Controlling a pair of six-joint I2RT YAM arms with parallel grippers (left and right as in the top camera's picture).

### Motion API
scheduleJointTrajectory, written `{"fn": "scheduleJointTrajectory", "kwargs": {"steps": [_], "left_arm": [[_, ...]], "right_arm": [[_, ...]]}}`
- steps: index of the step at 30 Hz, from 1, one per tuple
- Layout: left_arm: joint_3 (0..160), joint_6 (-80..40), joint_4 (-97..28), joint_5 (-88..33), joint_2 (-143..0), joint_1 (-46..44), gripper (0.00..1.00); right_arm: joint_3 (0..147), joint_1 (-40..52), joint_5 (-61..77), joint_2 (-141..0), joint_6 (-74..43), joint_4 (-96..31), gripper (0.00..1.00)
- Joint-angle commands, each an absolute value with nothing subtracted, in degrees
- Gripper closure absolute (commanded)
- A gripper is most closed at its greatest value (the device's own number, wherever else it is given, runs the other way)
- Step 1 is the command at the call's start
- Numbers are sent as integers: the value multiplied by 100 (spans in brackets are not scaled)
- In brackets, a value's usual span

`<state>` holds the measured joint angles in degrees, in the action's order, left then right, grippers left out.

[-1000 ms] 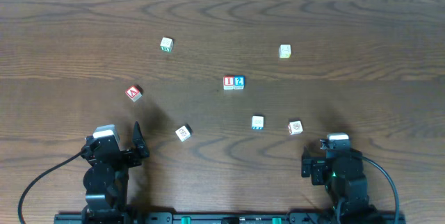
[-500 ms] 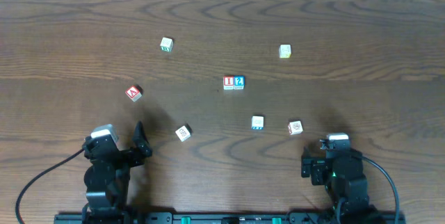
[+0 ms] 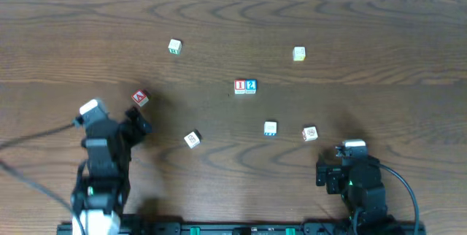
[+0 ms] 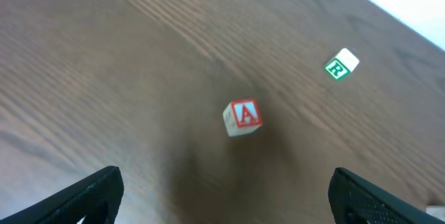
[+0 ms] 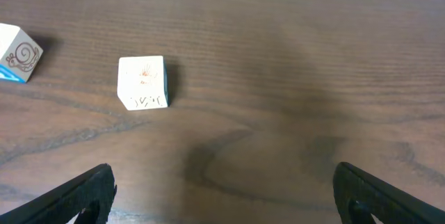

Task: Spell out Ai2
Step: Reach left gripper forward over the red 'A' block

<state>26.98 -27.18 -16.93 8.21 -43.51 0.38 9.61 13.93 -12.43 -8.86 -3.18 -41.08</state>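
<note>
The red "A" block [image 3: 140, 98] lies at the left of the table; it also shows in the left wrist view [image 4: 243, 116], tilted, ahead of my fingers. The red "1" block [image 3: 239, 86] and the blue "2" block [image 3: 250, 85] sit touching side by side at mid-table. My left gripper [image 3: 137, 122] is open and empty, just short of the "A" block; its fingers show in the left wrist view [image 4: 226, 196]. My right gripper [image 3: 343, 155] is open and empty at the near right; it also shows in the right wrist view [image 5: 222, 196].
A green "R" block [image 3: 174, 46] lies at the back left, also in the left wrist view [image 4: 341, 65]. Other blocks lie at the back right [image 3: 298, 53], near the left arm [image 3: 192, 139], and at the centre right [image 3: 270, 128] [image 3: 310, 133]; the last two appear in the right wrist view [image 5: 143, 81] [image 5: 17, 53].
My left arm has reached forward toward the "A" block, gripper still open. The right arm and all blocks have not moved.
</note>
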Motion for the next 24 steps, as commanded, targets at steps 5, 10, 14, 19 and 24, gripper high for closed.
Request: {"fn": "scheduleJointTrajectory", "kwargs": {"steps": [5,10,14,19,24], "left_arm": [[4624,-3157,-2373,864,-6785,73,5],[5848,-3227,-3249,576,-8047,75,5],[6305,-3234,-3358,5,-8637,73,5],[6305,-3286,-3291,-113,-8689,73,5],[6305,-3282,-3304,-150,-8689,73,5]], "right_arm": [[952,1356,-1260,-854,-250,-4117,1],[952,1356,-1260,-854,-250,-4117,1],[952,1356,-1260,-854,-250,-4117,1],[952,1356,-1260,-854,-250,-4119,1],[952,1356,-1260,-854,-250,-4117,1]]}}
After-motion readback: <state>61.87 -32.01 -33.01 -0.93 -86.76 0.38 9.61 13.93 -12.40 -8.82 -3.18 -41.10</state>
